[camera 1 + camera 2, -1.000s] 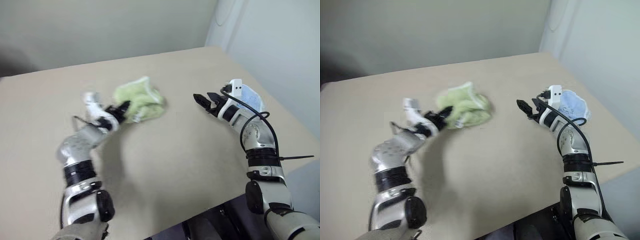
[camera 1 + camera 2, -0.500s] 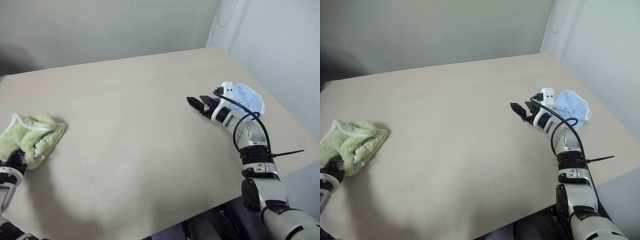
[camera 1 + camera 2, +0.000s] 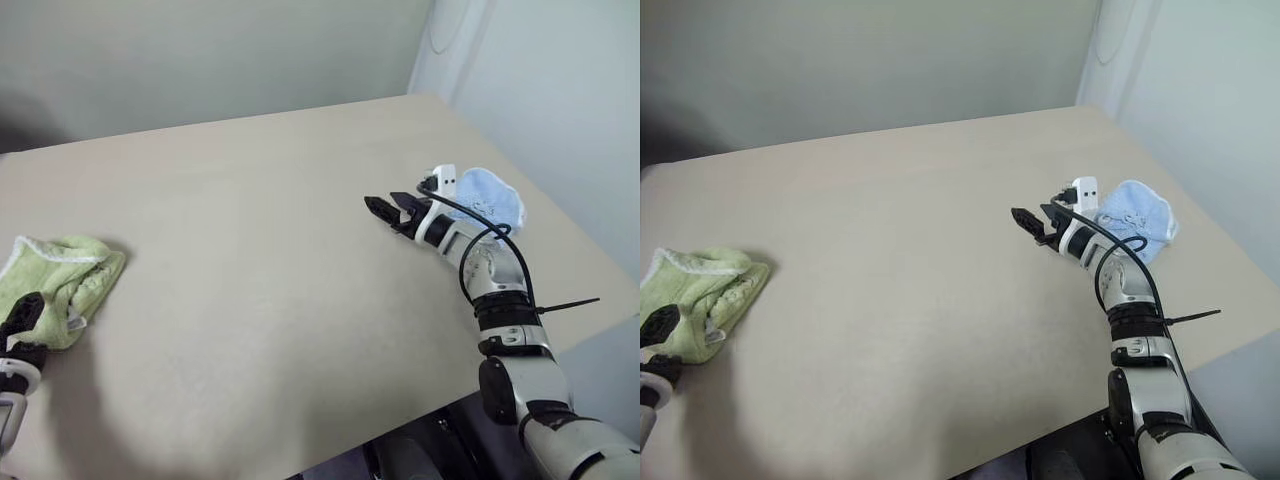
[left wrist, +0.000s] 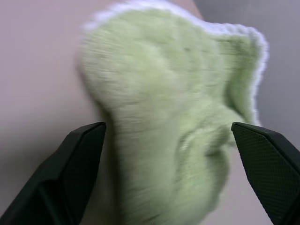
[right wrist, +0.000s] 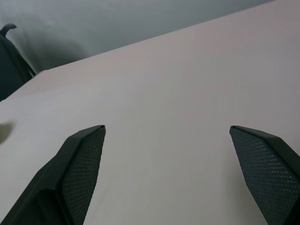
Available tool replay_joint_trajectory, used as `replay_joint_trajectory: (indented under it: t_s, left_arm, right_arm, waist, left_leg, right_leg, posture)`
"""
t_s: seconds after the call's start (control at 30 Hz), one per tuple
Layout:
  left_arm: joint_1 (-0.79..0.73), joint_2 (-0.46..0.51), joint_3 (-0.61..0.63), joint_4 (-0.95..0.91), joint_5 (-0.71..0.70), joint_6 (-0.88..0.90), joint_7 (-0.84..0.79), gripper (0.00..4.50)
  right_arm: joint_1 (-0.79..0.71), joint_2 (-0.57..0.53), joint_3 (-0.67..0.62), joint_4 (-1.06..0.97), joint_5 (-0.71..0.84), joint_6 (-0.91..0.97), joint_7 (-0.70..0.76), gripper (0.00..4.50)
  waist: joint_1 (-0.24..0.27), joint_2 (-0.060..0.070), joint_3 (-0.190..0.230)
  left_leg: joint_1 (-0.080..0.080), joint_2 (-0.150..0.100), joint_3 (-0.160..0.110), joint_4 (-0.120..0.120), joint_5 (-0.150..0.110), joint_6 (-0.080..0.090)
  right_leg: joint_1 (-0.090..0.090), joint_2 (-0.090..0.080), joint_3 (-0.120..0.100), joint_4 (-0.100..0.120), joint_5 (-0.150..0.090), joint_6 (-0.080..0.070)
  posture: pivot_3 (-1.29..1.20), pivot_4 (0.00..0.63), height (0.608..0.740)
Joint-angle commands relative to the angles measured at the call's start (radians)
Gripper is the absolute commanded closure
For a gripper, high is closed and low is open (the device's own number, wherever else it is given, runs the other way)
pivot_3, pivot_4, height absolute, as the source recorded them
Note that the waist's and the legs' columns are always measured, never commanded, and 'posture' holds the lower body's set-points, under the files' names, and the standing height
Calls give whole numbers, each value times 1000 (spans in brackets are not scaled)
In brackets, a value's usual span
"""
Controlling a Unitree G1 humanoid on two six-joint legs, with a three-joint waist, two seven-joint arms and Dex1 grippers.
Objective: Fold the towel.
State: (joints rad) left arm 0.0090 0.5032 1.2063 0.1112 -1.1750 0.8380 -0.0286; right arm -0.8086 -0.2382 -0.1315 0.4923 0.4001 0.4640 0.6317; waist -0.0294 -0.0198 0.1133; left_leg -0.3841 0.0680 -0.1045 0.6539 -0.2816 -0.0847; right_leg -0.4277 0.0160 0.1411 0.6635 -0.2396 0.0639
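Green towel (image 4: 173, 117) lies bunched between the left gripper's (image 4: 173, 173) spread fingers, blue cloth (image 3: 490, 200) behind the wide-open right gripper (image 3: 392, 208)

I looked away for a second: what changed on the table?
The left gripper dragged the towel from mid-table to the table's left edge, then opened and let go. The right gripper stayed open, hovering; the light blue cloth stayed put.

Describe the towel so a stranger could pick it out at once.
Start at the beige table and go to its left edge. There the towel lies bunched up by the left gripper. It is light green with white edging, unlike the pale blue cloth lying across the table.
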Motion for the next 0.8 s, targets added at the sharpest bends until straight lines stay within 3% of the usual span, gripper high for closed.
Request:
replay_joint_trajectory:
  t_s: [0.03, 0.13, 0.2, 0.3, 0.43, 0.63, 0.8]
  left_arm:
    - [84, 41, 39, -31, 17, -40, 0, 44]
    - [158, 72, 17, -119, 102, -145, -82, 44]
    - [211, 98, -60, -318, 168, -217, -198, 44]
    - [260, 131, -160, -464, 235, -266, -304, 44]
    - [262, 192, -437, -630, 392, -313, -372, 44]
    - [157, 141, -742, -583, 543, -359, -394, 44]
    - [118, 120, -826, -541, 589, -358, -422, 44]
  right_arm:
    - [3, -10, -12, -55, 16, 4, 7, 0]
    - [5, -18, -18, -60, 21, 13, 17, 0]
    - [34, -64, 28, -77, -20, -51, 98, 0]
    - [84, -107, 101, -118, -78, -149, 182, 0]
    - [100, -152, 97, -117, -71, -192, 249, 0]
    - [95, -152, 100, -78, -97, -238, 231, 0]
    - [128, -142, 101, -115, -98, -236, 214, 0]
  waist:
    - [-4, 0, 0]
    - [-11, 0, 0]
    - [-7, -5, 1]
    - [15, -7, 1]
    - [25, -1, 2]
    - [17, -2, 1]
    - [13, -2, 1]
  left_leg:
    - [0, 0, 0, -1, 0, 0]
    - [1, 1, 0, -2, 0, 0]
    - [1, 0, 1, -3, 0, 0]
    - [2, 0, -3, -2, -1, 1]
    - [2, -3, -1, 1, -3, 3]
    - [2, -1, -1, 7, -4, 1]
    - [1, 1, -1, 7, -6, -1]
  right_leg:
    - [0, 0, 0, 0, 0, 0]
    - [0, 0, 1, 0, -1, -1]
    - [-1, 1, 0, 0, -2, -3]
    - [0, 2, -4, 0, -4, -8]
    - [6, 0, -3, 1, -4, -11]
    - [6, 0, -2, 1, -1, -7]
    - [4, 0, -3, 1, 0, -6]
  posture:
    - [0, 150, 740]
    - [0, 150, 740]
    - [0, 150, 740]
    - [0, 150, 740]
    - [0, 150, 740]
    - [0, 150, 740]
    - [0, 150, 740]
